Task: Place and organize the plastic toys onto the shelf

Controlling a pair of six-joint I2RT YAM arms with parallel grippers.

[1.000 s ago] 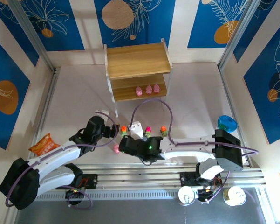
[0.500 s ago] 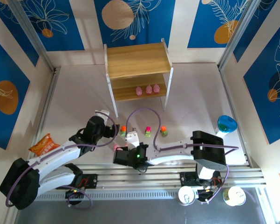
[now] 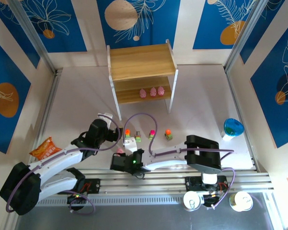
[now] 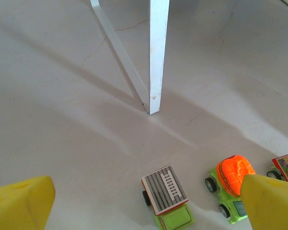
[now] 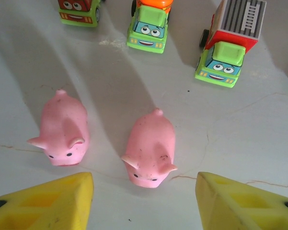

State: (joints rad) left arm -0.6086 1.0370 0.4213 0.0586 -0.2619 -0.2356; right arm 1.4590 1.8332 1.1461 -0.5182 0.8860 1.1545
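Right jaws apart, pig [image 5: 151, 148] just ahead.

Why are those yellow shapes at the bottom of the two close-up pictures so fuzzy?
Right wrist view: the yellow fingers sit very near the lens, so they blur, while the pink pigs look sharp. Left wrist view: same blurred fingers; the shelf leg throws long soft shadows across the table.

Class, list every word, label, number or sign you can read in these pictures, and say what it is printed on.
No text can be read.
Orange snack bag: print too small to read.
Sticker on the truck at the picture's edge: blurred and cut off, no letters legible.
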